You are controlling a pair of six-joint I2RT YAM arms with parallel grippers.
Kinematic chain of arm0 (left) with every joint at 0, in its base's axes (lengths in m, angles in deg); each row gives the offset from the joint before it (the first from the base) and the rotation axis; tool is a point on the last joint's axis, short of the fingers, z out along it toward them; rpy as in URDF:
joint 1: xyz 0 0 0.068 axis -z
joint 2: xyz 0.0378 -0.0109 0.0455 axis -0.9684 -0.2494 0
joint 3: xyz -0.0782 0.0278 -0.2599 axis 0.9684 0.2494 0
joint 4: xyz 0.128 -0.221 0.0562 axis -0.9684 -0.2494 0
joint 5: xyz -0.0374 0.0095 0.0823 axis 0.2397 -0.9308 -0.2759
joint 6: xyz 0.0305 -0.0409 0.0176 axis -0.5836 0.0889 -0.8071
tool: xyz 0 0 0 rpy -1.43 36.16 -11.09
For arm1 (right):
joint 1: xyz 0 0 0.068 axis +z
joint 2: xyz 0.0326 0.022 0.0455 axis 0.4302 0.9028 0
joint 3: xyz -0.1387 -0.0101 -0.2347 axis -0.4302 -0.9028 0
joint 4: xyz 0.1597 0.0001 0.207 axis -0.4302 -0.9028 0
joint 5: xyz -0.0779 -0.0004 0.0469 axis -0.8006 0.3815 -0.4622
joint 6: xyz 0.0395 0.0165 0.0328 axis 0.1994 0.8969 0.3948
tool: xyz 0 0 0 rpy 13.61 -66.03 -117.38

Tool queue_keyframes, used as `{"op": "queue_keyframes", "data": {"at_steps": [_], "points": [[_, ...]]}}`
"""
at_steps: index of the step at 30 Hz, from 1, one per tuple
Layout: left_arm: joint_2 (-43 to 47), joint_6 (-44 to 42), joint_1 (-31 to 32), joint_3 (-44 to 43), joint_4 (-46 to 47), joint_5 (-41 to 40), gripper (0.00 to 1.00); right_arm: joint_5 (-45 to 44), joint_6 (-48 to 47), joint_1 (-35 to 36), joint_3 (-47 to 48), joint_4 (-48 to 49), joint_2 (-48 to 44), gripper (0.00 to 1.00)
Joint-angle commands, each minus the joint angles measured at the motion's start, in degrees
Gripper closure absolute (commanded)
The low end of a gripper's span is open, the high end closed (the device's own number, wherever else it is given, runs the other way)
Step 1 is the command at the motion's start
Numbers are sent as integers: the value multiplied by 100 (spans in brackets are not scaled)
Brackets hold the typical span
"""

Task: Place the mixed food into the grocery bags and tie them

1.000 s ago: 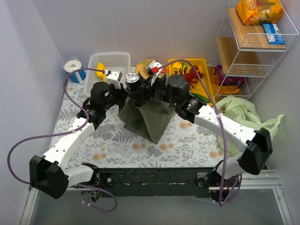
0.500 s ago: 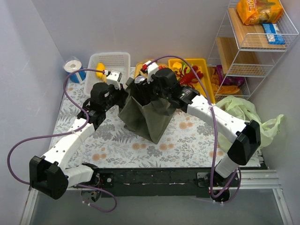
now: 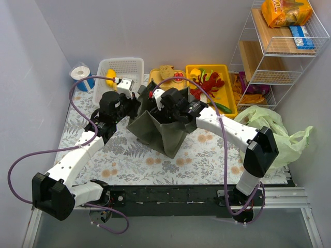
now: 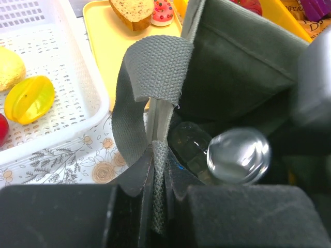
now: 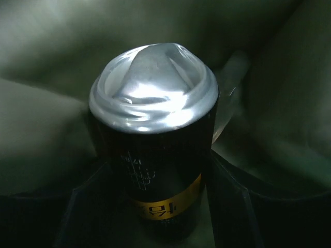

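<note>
The dark olive-grey tote point(image 3: 160, 133) stands mid-table with its mouth held open. My left gripper point(image 3: 135, 103) point(image 4: 158, 155) is shut on the tote's grey woven strap point(image 4: 150, 77) at the left rim. My right gripper point(image 3: 164, 106) point(image 5: 155, 181) reaches down inside the tote, shut on a dark can point(image 5: 152, 129) with a silver end and a yellow band. The can's silver end point(image 4: 238, 155) shows inside the bag in the left wrist view. The pale-green plastic bag point(image 3: 269, 124) lies crumpled at the right. A red lobster point(image 3: 212, 82) and bread point(image 3: 166, 71) point(image 4: 132, 8) lie on yellow trays behind.
A white slatted basket point(image 3: 121, 72) point(image 4: 51, 103) holding yellow pieces stands at the back left, beside a paper roll point(image 3: 81, 75). A wire shelf point(image 3: 274, 46) with orange snack packets stands at the back right. Grey walls close in on both sides.
My right arm has lowered the can from above the tote's rim down into it. The left gripper has kept its hold on the strap.
</note>
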Motion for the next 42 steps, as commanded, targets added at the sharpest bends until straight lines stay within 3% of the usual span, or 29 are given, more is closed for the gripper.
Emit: {"op": "queue_keyframes", "data": {"at_steps": [1,9,11,12,13,15,16,23,31,34,36,40,42], "points": [[190,-109,-6,69,122,-118,100,44,233,56,-497,50,192,78],[199,-127,-6,78,114,-144,100,-290,348,56,-224,-547,782,61],[181,-127,-6,78,114,-144,100,-237,330,56,-251,-486,659,48],[181,-118,-6,78,105,-144,100,-185,313,56,-277,-442,528,31],[181,-127,-6,78,114,-136,100,7,287,56,-295,-372,457,20],[190,-118,-6,78,105,-144,100,106,234,56,-339,-144,265,6],[199,-127,-6,78,114,-144,100,280,242,56,-382,-90,203,4],[199,-136,-6,78,114,-153,100,466,93,56,-637,445,-509,5],[173,-127,-6,86,122,-162,100,870,-21,56,-673,1298,-1845,16],[173,-127,-6,87,114,-144,100,494,-21,4,-568,1545,-2171,18],[173,-118,-6,78,114,-135,100,370,31,-398,-122,1230,-2049,25],[199,-118,-6,86,131,-118,100,177,216,-1383,714,413,-1400,26],[216,-118,-6,86,131,-118,100,-505,129,-1769,1057,-26,-909,27]]}}
